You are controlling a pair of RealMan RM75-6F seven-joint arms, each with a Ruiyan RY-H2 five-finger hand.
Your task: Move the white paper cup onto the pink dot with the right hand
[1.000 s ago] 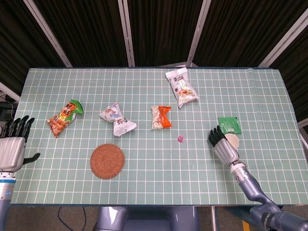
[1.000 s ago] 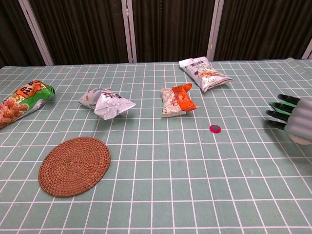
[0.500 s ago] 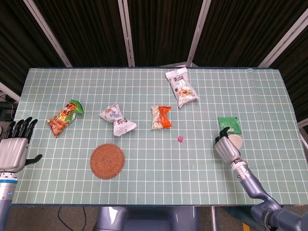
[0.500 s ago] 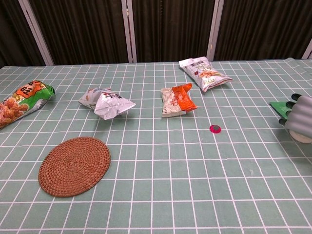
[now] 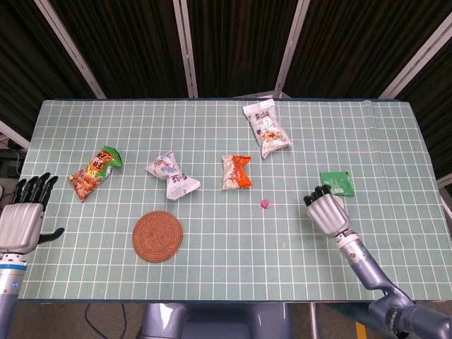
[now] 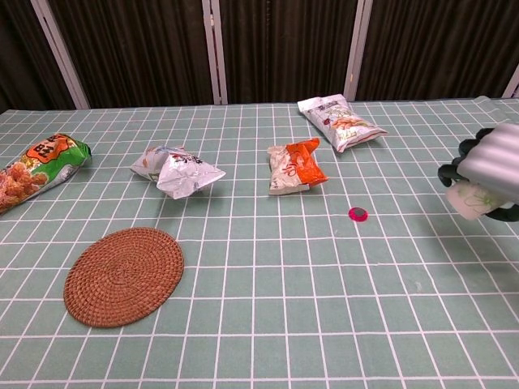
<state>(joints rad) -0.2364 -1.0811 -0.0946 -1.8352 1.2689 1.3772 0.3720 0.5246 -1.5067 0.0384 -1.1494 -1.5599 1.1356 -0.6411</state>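
The white paper cup (image 6: 470,199) hangs above the table at the far right of the chest view, gripped by my right hand (image 6: 493,168), whose fingers wrap around it. In the head view the right hand (image 5: 327,212) covers the cup, back of the hand up. The pink dot (image 5: 265,204) lies on the green checked cloth to the left of that hand, a few squares away; the chest view shows the pink dot (image 6: 358,214) bare. My left hand (image 5: 21,220) hovers at the table's left edge with fingers spread, holding nothing.
A green packet (image 5: 337,183) lies just behind the right hand. An orange-white snack bag (image 5: 236,171), a white snack bag (image 5: 267,128), a crumpled silver bag (image 5: 172,176) and an orange-green bag (image 5: 94,171) lie across the middle. A woven coaster (image 5: 157,236) sits front left.
My right hand closed around the cup, lifted it off the cloth and shifted slightly left towards the pink dot. The left hand stayed nearly still.
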